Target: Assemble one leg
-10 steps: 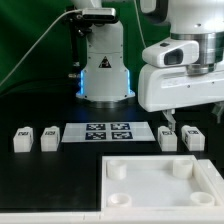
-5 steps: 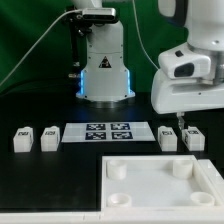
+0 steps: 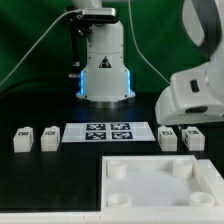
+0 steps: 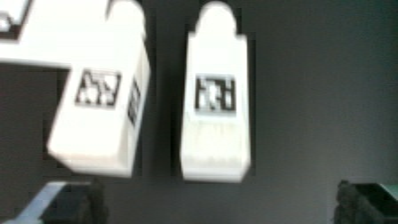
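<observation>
The jaws are released and hold nothing. In the wrist view their two dark tips (image 4: 57, 205) stand wide apart above the table (image 4: 294, 60). Beneath them lie the leg (image 4: 217, 95) and a second leg (image 4: 98, 95), side by side, close but apart, tags up. In the exterior view this pair sits at 3 o'clock from the marker board (image 3: 97, 132), under the arm (image 3: 195, 90).

My worry is the narrow gap: a descending tip could strike the second leg, shove it, or pinch both.

There are four legs in all, with a third leg (image 3: 22, 140) and a fourth leg (image 3: 48, 139) at the board's 9 o'clock. There is one marker board and one tray-like piece (image 3: 150, 160) at 6 o'clock.
</observation>
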You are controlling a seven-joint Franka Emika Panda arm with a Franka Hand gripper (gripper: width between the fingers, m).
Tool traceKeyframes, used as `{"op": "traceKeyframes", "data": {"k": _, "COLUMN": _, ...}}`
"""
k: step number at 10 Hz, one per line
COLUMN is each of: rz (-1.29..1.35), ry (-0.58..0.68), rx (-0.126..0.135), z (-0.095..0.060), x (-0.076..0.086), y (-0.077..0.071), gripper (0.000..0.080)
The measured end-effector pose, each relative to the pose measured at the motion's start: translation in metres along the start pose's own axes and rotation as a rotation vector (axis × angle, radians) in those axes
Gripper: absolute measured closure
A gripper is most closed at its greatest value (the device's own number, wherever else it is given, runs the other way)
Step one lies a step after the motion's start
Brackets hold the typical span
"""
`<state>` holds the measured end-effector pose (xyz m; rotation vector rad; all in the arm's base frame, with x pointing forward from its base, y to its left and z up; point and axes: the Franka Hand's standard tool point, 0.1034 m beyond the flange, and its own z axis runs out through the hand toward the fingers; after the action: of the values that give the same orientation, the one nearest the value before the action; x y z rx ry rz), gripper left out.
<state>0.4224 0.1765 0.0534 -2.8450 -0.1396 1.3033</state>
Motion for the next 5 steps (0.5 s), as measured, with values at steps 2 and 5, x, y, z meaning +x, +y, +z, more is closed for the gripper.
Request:
{"op": "traceKeyframes", "data": {"k": 2, "rz": -0.002, "ry": -0.016, "rx": 0.005, "z": -0.001, "x": 0.009, "y": -0.002, "gripper": 0.0150}}
{"op": "traceKeyframes", "data": {"k": 5, "rz": 0.022, "ry": -0.013, "rx": -0.006, "z": 0.029, "x": 0.006, "y": -0.013, "gripper": 0.0150}}
